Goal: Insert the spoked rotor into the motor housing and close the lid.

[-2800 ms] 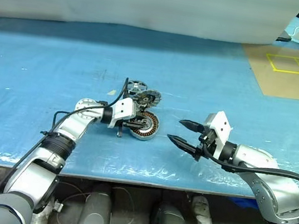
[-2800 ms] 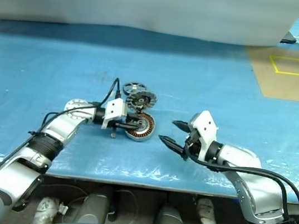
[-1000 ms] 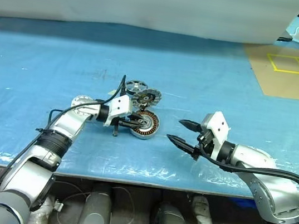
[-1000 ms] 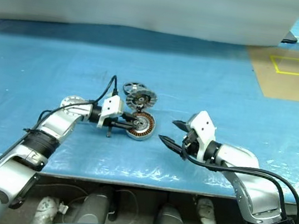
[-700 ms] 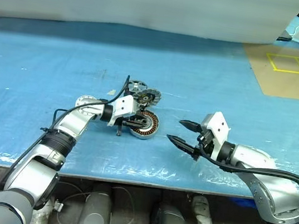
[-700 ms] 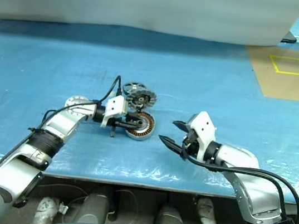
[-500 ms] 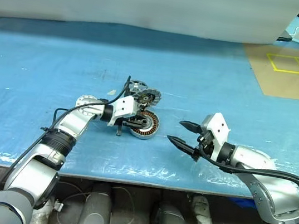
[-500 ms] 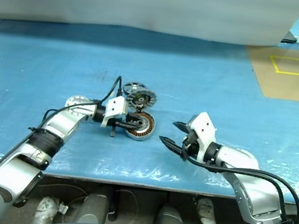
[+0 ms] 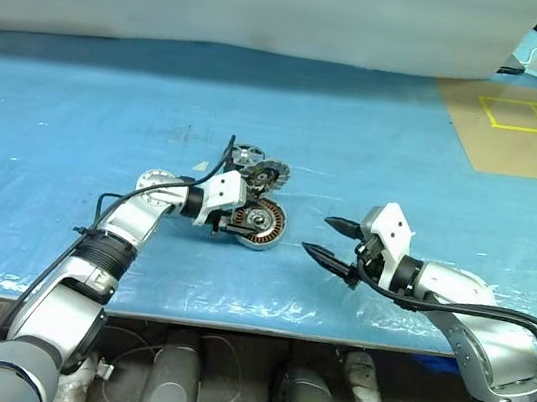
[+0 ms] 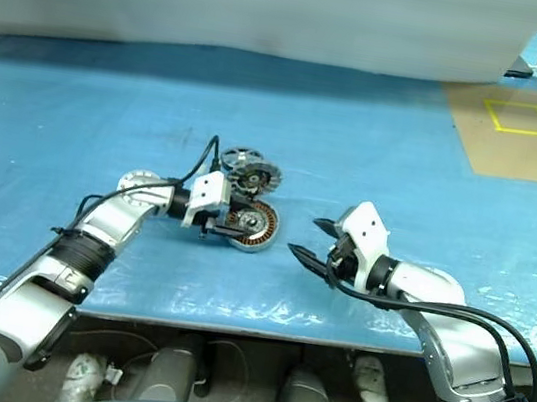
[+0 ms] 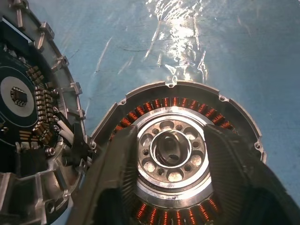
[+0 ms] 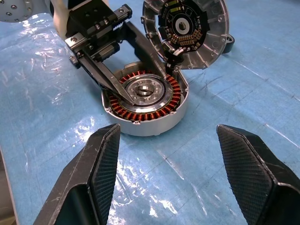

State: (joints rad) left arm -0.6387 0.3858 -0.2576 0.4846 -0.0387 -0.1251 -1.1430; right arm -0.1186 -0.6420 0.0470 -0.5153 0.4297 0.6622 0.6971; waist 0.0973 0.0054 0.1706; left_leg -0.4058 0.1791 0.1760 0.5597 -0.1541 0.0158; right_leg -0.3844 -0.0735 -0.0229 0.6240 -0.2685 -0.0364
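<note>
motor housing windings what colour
Copper-orange, a ring inside the silver motor housing; clearest in the right wrist view.

The motor housing (image 9: 260, 223) is set on the table (image 9: 375, 166), with the lid (image 9: 268, 174) just behind it and the spoked rotor (image 9: 243, 155) left of the lid.

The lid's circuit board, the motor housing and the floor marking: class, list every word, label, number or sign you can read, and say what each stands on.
No readable text anywhere.
lid: circuit board with small chips, any markings too small to read.
motor housing: copper windings and bare metal, no lettering visible.
yellow tape square on the brown floor panel: a marking outline, no words or numbers.
</note>
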